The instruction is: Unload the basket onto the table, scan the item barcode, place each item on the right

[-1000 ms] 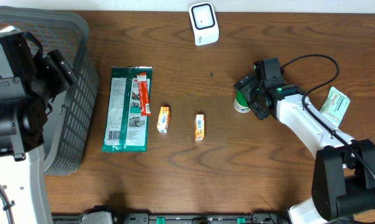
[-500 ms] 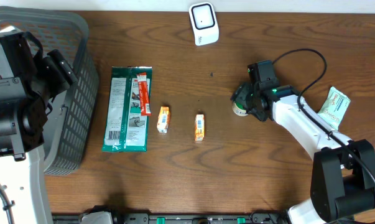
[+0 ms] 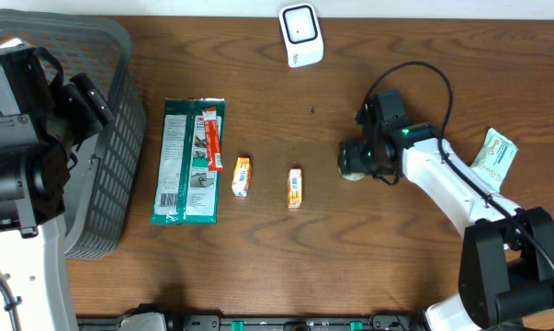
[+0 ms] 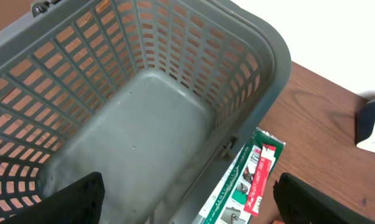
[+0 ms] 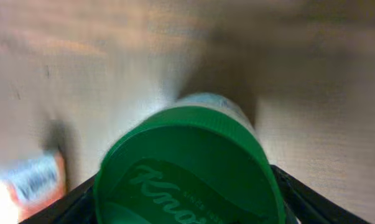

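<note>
Right wrist view, nearest: right gripper (image 3: 361, 158) is down over the jar (image 5: 181, 155). A finger sits to each side of the green screw lid, but the gripper is open and not yet gripping the lid. Print on the lid is partly readable. No barcode shows from here, or it is too blurred to tell.

- The jar stands on the table (image 3: 258, 267), on the robot's side of the scanner (image 3: 300, 35), a little to the scanner's right and well apart from it.
- Step in hand, as I judge it: the pick. The item is not yet taken and not yet presented.
- One orange packet (image 3: 295, 187) lies almost straight toward the robot from the scanner. A second orange packet (image 3: 242, 176) lies just to the scanner's left of that line.
- The flat green pack (image 3: 190, 161) lies further to the scanner's left.
- A green sachet (image 3: 495, 158) lies far to the scanner's right, beside the right arm.
- The left gripper (image 4: 187, 202) hangs over the grey basket (image 4: 143, 118) with fingers spread wide and nothing between them. The basket is at the far left of the scanner.

Next move, judged: settle the open gripper around the jar and close it, then lift the jar clear and carry it away from the robot to the scanner. Turn the wrist so the label side, wherever the code is, faces the scanner window. A grip on the lid alone may let the jar swing or twist.
</note>
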Controlling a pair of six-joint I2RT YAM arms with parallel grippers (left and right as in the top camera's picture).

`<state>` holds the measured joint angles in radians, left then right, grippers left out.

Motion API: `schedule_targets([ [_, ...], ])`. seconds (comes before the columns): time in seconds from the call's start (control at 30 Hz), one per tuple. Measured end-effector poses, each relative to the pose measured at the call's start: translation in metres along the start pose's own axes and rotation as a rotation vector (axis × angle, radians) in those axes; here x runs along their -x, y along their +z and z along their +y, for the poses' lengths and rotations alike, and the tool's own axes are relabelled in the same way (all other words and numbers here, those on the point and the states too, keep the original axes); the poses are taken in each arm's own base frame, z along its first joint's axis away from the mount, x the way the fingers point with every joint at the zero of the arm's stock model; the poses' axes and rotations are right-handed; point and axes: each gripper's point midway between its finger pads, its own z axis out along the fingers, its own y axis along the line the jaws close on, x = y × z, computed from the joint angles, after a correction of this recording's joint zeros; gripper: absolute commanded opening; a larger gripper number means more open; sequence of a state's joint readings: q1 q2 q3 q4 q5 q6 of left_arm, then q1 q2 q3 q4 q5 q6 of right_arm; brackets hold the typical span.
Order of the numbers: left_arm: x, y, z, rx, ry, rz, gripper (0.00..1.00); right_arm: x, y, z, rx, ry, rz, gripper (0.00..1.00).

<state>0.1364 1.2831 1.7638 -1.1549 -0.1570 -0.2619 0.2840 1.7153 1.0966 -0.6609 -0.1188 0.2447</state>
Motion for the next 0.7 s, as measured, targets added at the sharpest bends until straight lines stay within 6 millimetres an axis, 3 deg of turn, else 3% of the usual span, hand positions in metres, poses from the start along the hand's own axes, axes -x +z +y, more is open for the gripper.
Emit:
schedule_targets([
  [0.23, 0.0, 0.0, 0.0, 0.0, 0.0, 0.0, 0.88, -0.025, -0.008, 0.001, 0.011, -0.073, 0.132, 0.89],
  [0.5, 0.0, 0.0, 0.0, 0.0, 0.0, 0.0, 0.88, 0.025, -0.071, 0.032, 0.087, -0.08, 0.057, 0.93],
  [0.7, 0.0, 0.0, 0.0, 0.0, 0.0, 0.0, 0.88, 0.04, -0.081, 0.026, 0.086, -0.055, 0.014, 0.99],
])
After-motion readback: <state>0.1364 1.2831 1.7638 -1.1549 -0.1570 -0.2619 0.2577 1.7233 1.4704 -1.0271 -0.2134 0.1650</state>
